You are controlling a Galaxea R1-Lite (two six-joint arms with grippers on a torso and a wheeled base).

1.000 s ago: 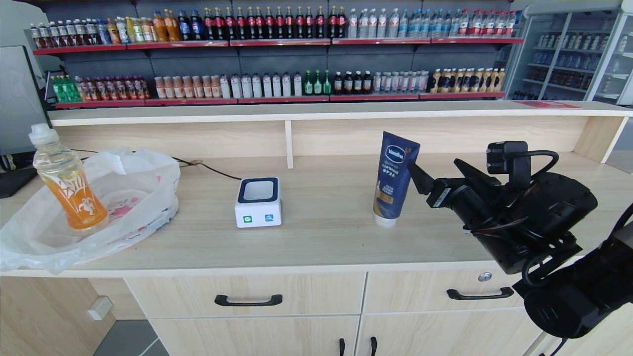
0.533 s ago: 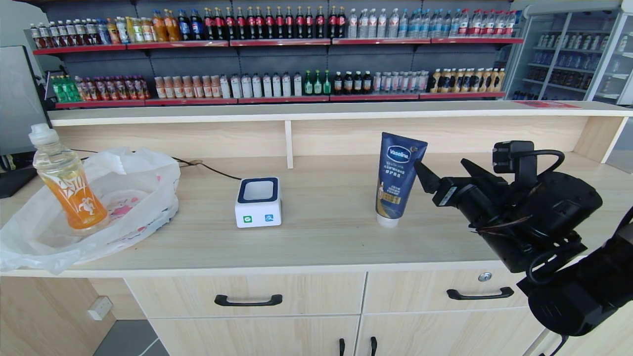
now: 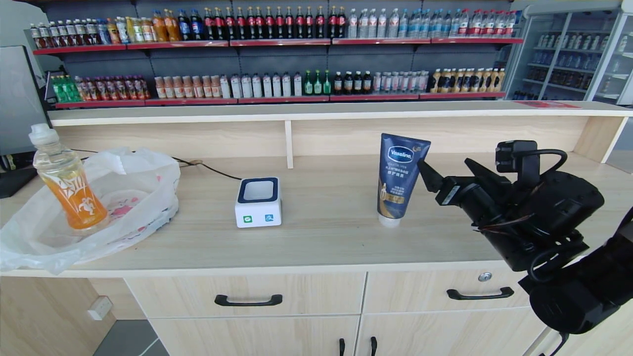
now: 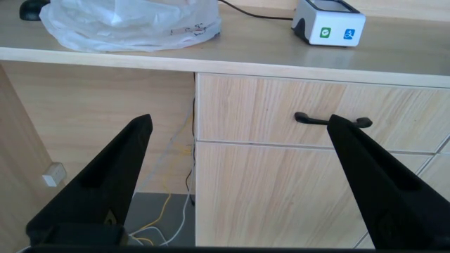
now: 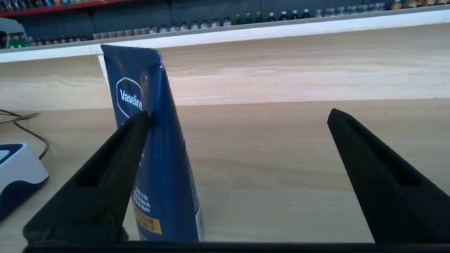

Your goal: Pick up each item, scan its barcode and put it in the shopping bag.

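To the right of the scanner [image 3: 258, 201], well apart from it, the blue tube [image 3: 401, 178] stands cap-down on the counter [image 3: 321, 242], leaning a bit. My right end effector [image 3: 441, 165] sits on the tube's far side from the scanner, jaws spread wide, nothing held. Near fingertip is at the tube's edge; touching or just shy, can't tell.

Step in hand, I'd say: grasp the tube, w/ scan & bagging not yet done. To do it well: the tube is tall on a narrow base, so a sideways nudge could tip it toward the scanner. In the wrist view it lies close to one finger, not centred btwn them. I'd shift across first, push in til both fingers flank the body approx mid-height, then close gently, since it looks soft & may squash. Keep the barcode side unblocked if poss.; can't see where that is.

Arm pose: forearm comes in low & roughly level over the counter, wrist pointing toward the scanner. My left end effector [image 4: 239, 121] hangs below counter level facing the drawers [image 4: 281, 105], also spread, empty.

Left of the scanner: shopping bag [image 3: 148, 173] w/ an orange drink bottle [image 3: 67, 183] standing in it.
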